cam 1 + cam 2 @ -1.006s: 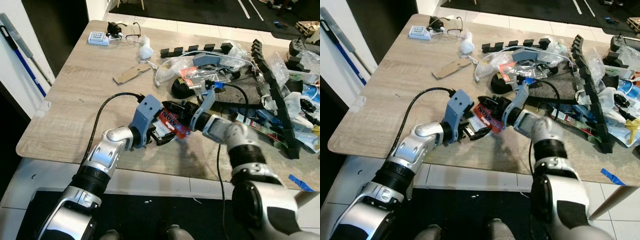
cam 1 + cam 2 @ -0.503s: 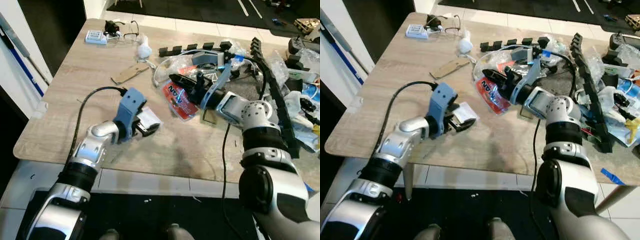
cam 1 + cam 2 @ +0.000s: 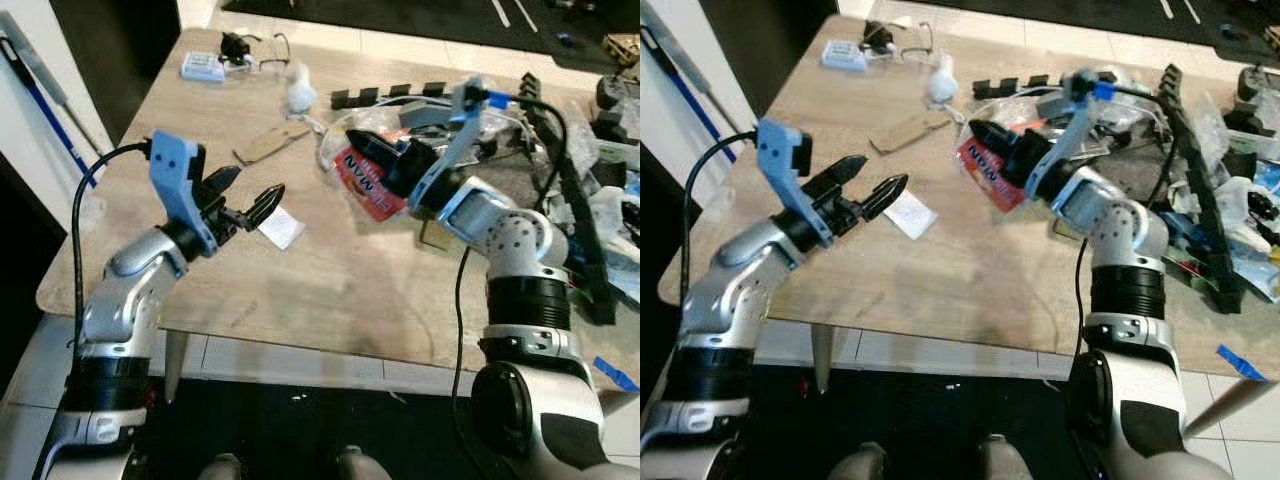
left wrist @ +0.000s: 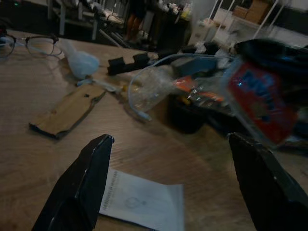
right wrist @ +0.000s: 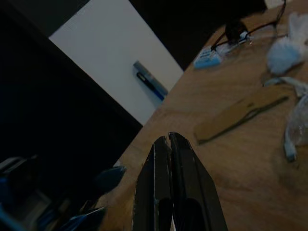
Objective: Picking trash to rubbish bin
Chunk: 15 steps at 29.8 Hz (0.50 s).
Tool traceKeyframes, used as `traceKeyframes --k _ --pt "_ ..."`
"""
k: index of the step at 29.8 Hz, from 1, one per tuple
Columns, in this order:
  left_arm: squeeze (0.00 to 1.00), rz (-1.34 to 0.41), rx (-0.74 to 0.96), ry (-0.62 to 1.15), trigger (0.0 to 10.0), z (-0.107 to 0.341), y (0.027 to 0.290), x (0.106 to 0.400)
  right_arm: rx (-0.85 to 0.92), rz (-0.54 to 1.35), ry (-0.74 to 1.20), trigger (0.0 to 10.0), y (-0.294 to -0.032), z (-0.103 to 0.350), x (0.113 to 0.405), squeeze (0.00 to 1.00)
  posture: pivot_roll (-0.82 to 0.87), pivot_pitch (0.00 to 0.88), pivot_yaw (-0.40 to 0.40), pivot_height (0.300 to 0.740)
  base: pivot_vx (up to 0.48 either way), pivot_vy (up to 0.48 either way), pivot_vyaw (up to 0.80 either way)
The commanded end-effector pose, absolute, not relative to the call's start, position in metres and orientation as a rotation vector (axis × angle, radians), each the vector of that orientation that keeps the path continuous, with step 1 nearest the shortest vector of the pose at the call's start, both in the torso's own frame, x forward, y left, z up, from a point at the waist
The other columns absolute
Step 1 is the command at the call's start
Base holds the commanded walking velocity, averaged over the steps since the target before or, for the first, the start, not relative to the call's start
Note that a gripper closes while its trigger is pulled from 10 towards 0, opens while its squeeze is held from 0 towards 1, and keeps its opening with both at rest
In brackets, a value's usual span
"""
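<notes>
My right gripper (image 3: 362,142) is held above the table's middle, shut on a red snack wrapper in clear film (image 3: 364,186) that hangs below its fingers. In the right wrist view the two fingers (image 5: 166,163) are pressed together. My left gripper (image 3: 248,192) hovers over the left part of the wooden table (image 3: 330,290), open, with nothing between its fingers (image 4: 79,185). A white paper slip (image 3: 282,228) lies flat on the table just beyond its tips, also seen as the slip (image 4: 144,202) in the left wrist view.
A cardboard piece (image 3: 270,143), a white tissue ball (image 3: 298,97), glasses (image 3: 268,45) and a small white device (image 3: 203,66) lie at the back left. Bags, cables and black foam racks (image 3: 560,170) crowd the right side. The table's near edge (image 3: 300,352) runs below the arms.
The grippers, first together on the wrapper, parted. The right one lifted the wrapper up. The left one let go of the paper slip, opened, and rose to the left.
</notes>
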<state>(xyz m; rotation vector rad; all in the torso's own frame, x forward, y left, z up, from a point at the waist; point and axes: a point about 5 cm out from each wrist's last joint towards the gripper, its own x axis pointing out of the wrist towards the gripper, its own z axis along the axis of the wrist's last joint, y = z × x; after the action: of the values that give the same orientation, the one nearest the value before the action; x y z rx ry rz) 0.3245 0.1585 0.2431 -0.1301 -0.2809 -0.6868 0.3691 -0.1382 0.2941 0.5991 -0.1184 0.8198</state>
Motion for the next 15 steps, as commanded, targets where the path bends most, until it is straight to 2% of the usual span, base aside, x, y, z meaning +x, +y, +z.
traceKeyframes --k 1,3,4,6,7,8,10,15 --pt "0.0 -0.676 -0.146 -0.293 10.0 0.243 0.16 0.317 0.582 0.786 -0.195 0.0 -0.145 0.298 0.364 0.0 0.01 0.214 -0.078 0.74 0.0 0.0 0.0" --pt "0.0 -0.556 -0.081 -0.282 10.0 0.234 0.171 0.313 0.464 0.717 -0.268 0.0 -0.148 0.296 0.36 0.0 0.0 0.202 -0.077 0.74 0.0 0.0 0.0" --pt "0.0 -0.413 -0.051 -0.269 10.0 0.226 0.182 0.311 0.343 0.65 -0.336 0.0 -0.148 0.293 0.354 0.0 0.0 0.196 -0.078 0.74 0.0 0.0 0.0" --pt "0.0 -0.366 -0.061 -0.264 10.0 0.224 0.186 0.311 0.307 0.627 -0.36 0.0 -0.148 0.292 0.352 0.0 0.0 0.196 -0.078 0.74 0.0 0.0 0.0" --pt "0.0 -0.236 -0.033 -0.266 10.0 0.222 0.198 0.308 0.253 0.597 -0.403 0.0 -0.142 0.288 0.345 0.0 0.0 0.191 -0.08 0.74 0.0 0.0 0.0" --pt "0.0 -0.236 -0.033 -0.266 10.0 0.222 0.198 0.308 0.253 0.597 -0.403 0.0 -0.142 0.288 0.345 0.0 0.0 0.191 -0.08 0.74 0.0 0.0 0.0" --pt "0.0 -0.116 -0.016 -0.282 10.0 0.223 0.207 0.301 0.201 0.571 -0.447 0.0 -0.132 0.279 0.333 0.0 0.01 0.19 -0.082 0.74 0.0 0.0 0.0" --pt "0.0 -0.064 -0.076 -0.277 10.0 0.221 0.206 0.292 0.087 0.524 -0.492 0.0 -0.126 0.271 0.323 0.0 0.01 0.183 -0.079 0.74 0.0 0.0 0.0"
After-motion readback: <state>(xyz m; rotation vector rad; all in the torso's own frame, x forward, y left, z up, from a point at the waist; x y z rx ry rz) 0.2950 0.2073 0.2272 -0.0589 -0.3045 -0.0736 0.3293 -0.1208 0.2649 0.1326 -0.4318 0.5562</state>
